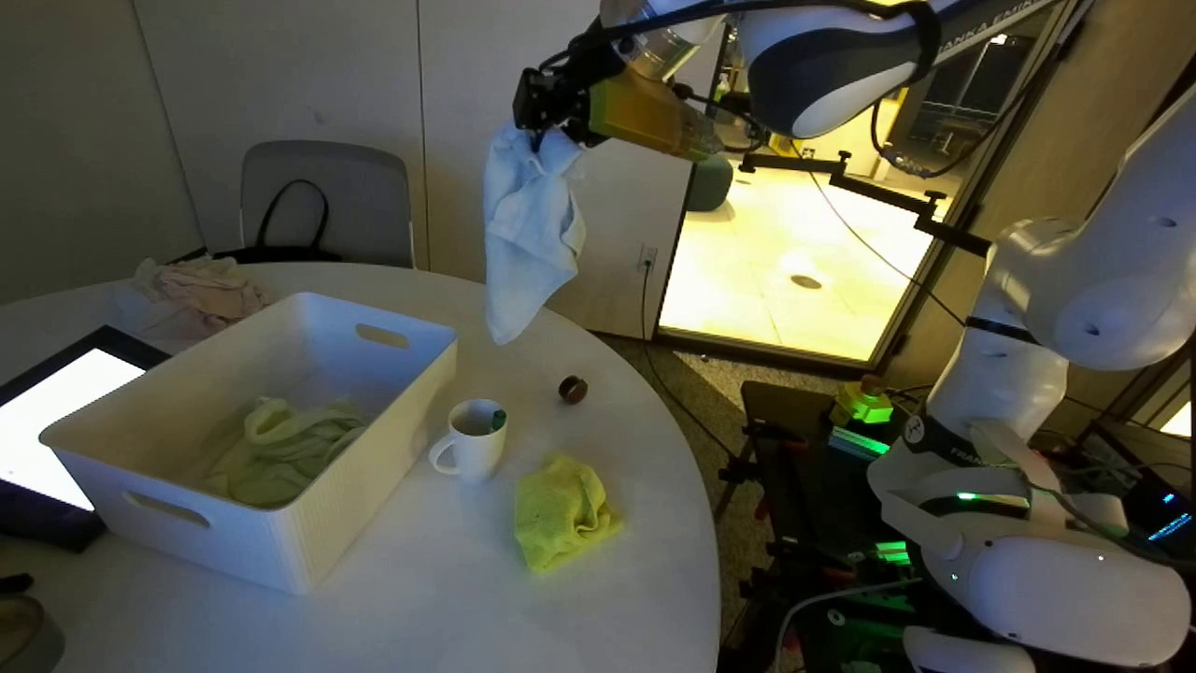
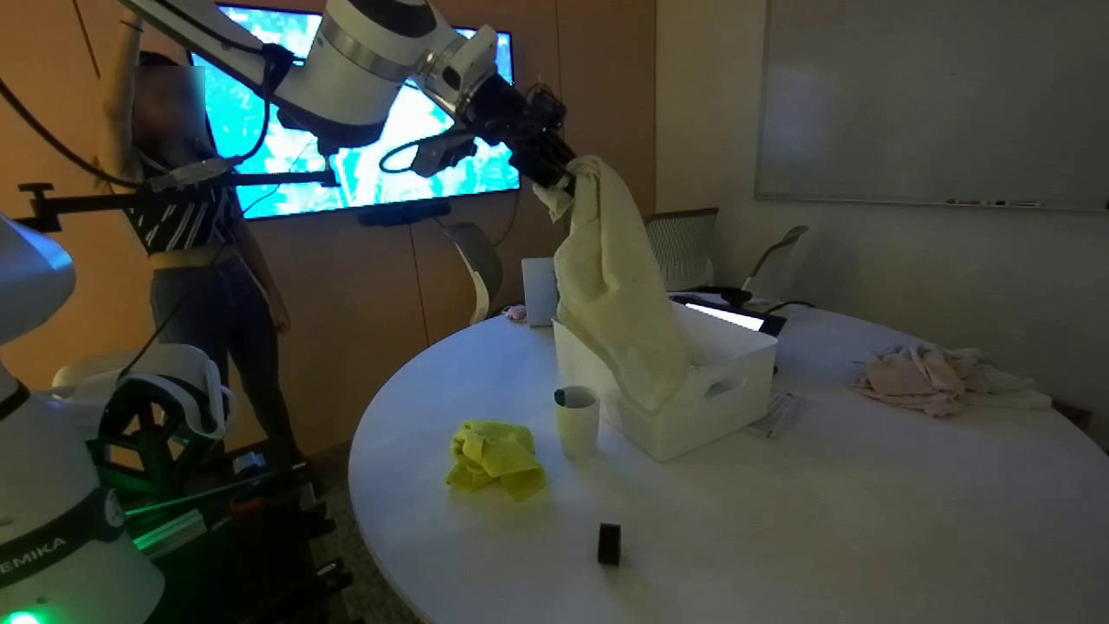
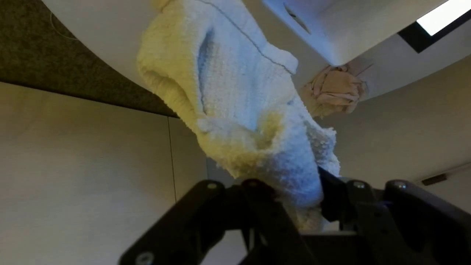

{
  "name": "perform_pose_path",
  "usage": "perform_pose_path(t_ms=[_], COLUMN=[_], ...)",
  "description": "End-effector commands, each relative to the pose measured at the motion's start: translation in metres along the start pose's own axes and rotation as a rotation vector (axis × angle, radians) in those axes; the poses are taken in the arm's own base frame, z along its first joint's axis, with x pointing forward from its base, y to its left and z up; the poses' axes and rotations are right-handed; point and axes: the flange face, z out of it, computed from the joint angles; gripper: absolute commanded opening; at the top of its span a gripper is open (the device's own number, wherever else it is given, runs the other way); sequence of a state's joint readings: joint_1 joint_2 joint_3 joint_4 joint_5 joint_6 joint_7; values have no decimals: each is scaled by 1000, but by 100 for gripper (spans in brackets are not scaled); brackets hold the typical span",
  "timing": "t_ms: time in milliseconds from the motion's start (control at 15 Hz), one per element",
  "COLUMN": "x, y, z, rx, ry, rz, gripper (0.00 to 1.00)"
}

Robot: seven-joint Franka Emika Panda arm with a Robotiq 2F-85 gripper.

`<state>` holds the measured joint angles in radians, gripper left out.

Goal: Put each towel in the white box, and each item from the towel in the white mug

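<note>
My gripper [image 1: 551, 140] is shut on a white towel [image 1: 534, 224] and holds it hanging above the table's far side. The towel also hangs in an exterior view [image 2: 611, 277] and fills the middle of the wrist view [image 3: 239, 81]. The white box [image 1: 374, 481] holds a crumpled pale towel [image 1: 290, 444]. The white mug [image 1: 475, 455] stands upright beside the box, with a green-ended item [image 1: 498, 420] inside. A crumpled yellow-green towel [image 1: 561, 514] lies near the mug; whether anything is under it is hidden. A small dark item [image 1: 573, 390] lies on the table, also in an exterior view [image 2: 610, 544].
A pink and white cloth pile [image 2: 918, 381] lies on the round table [image 2: 780, 520] beyond the box. A lit screen [image 1: 65, 411] lies on the table beside the box. A chair [image 1: 327, 196] stands behind the table. A person [image 2: 208, 234] stands behind the robot's side.
</note>
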<state>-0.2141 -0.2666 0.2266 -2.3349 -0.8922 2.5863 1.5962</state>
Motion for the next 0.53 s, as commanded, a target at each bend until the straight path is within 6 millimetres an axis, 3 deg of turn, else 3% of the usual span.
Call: perform_pose_path(t_ms=[0,200,467], x=[16,13,1], y=[-33,-59,-98], z=[-21,-31,-28], rx=[23,62,113], ry=[28,28,8], rz=[4,-33,-91], gripper=[10,10,10])
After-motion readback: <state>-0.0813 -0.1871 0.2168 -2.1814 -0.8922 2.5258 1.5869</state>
